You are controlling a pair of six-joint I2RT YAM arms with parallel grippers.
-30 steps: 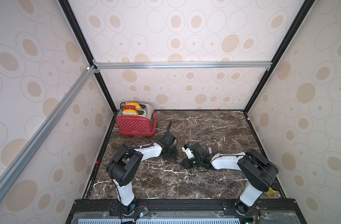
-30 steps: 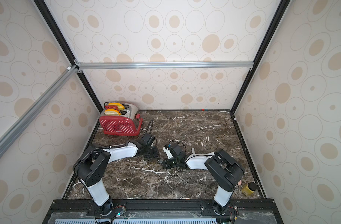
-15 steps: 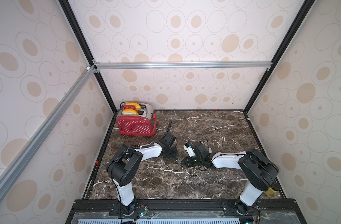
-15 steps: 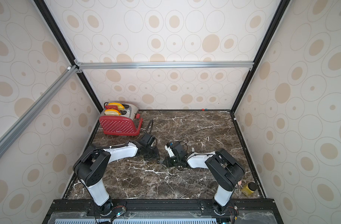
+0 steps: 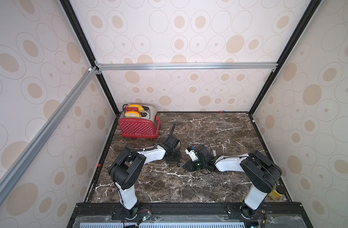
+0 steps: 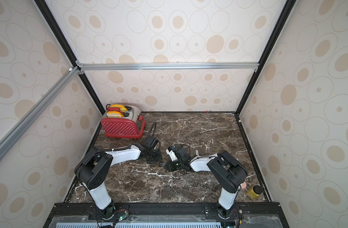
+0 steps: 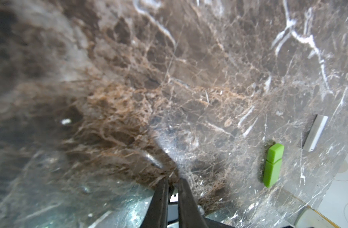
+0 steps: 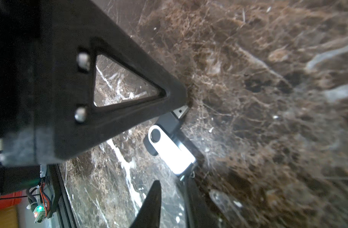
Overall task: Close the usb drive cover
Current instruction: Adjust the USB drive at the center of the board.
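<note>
I see the swivel usb drive (image 8: 167,122) lying on the marble desk (image 8: 268,98) at the tips of the spread fingers of my right pincer (image 8: 175,141), its cover (image 8: 175,156) swung off the bare plug (image 8: 181,111), though I cannot tell if they clamp it, while the left pincer (image 7: 172,182), pinched together, is close by.

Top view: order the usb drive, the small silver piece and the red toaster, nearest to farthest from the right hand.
1. usb drive, at the right hand's tips.
2. small silver piece, beside the right arm, toward the back.
3. red toaster, back-left corner.
</note>
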